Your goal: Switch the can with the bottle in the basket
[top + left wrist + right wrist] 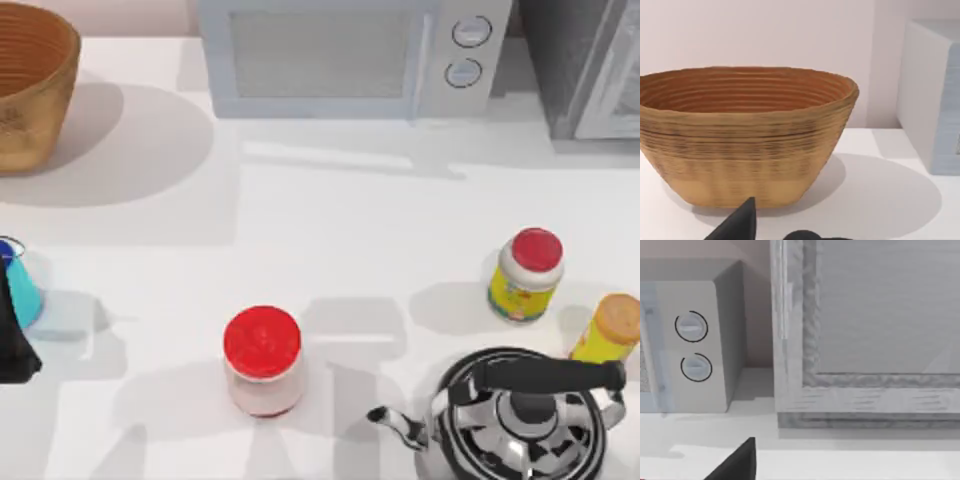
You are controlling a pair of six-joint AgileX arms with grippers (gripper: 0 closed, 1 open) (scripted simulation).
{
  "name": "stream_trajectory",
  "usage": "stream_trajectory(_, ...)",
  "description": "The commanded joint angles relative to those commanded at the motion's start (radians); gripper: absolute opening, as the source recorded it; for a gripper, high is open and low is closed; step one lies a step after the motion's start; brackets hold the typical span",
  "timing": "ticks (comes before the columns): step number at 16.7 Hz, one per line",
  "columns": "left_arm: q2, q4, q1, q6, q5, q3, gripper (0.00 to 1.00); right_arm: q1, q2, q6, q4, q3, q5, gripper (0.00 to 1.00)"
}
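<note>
The basket (30,85) fills the frame's upper left corner; the left gripper (12,330) sits at the far left edge, straight below it. The can (18,285) stands upright, touching that gripper, so the left arm is nearer. I cannot tell whether its fingers are spread. No label reads clearly.

The left claw (772,231) is matte black, its fingers (740,222) tapering to points.

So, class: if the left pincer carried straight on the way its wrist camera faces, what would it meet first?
Most likely the basket, dead ahead of the left pincer across bare table; how far is unclear.
</note>
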Motion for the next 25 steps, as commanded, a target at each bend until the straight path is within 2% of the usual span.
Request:
stream_trajectory(5,0.058,-0.027,0.005,0.005,0.003,0.055,1.0,0.0,0.0,0.0,0.0,0.0,0.0,1.0)
stream_trajectory(10,0.339,-0.156,0.027,0.026,0.018,0.323,1.0,0.0,0.0,0.0,0.0,0.0,0.0,1.0)
stream_trajectory(15,0.784,-0.358,0.062,0.061,0.042,0.742,1.0,0.0,0.0,0.0,0.0,0.0,0.0,1.0)
stream_trajectory(25,1.825,-0.83,0.148,0.152,0.094,1.714,1.0,0.0,0.0,0.0,0.0,0.0,0.0,1.0)
